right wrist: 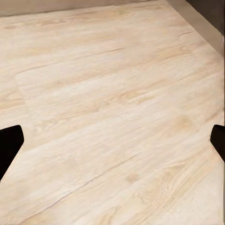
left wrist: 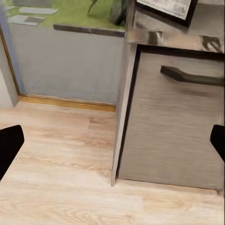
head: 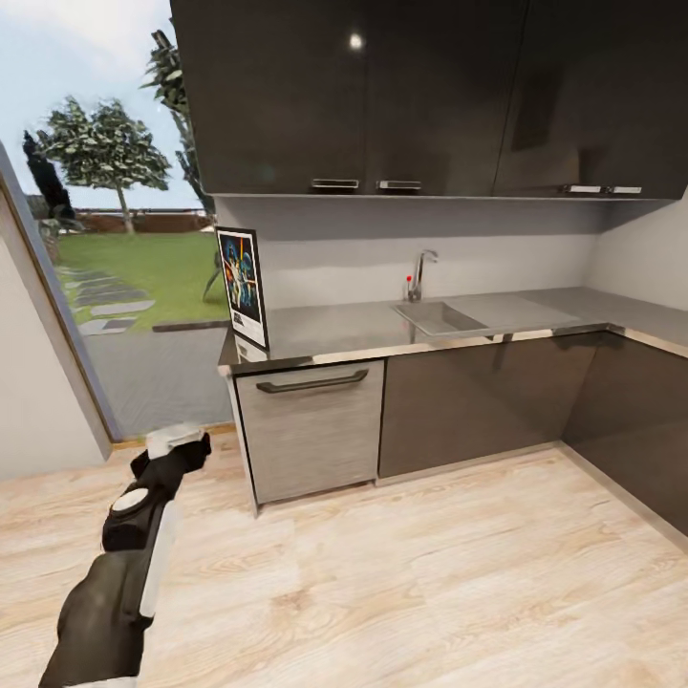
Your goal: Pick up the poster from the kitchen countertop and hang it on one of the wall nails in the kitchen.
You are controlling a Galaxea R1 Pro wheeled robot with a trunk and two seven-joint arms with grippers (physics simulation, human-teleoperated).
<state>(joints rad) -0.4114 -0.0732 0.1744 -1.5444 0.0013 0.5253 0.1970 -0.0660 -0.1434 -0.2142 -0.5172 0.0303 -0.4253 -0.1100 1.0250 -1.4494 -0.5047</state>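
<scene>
The grey metal desk [head: 363, 330] runs L-shaped over dark cabinets, its inset sink [head: 438, 317] bare beneath a chrome tap [head: 420, 274]. The poster [head: 243, 287] stands upright, long axis vertical, at the desk's 9 o'clock end. Left gripper [left wrist: 112, 143] and right gripper [right wrist: 112, 143] are both released.

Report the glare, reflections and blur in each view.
Head view: a bright spot of glare on the upper cabinets, sheen on the kitchen countertop; the poster looks soft. Left wrist view: the countertop edge mirrors blurrily. Right wrist view: the wooden floor evenly lit, no glare.
</scene>
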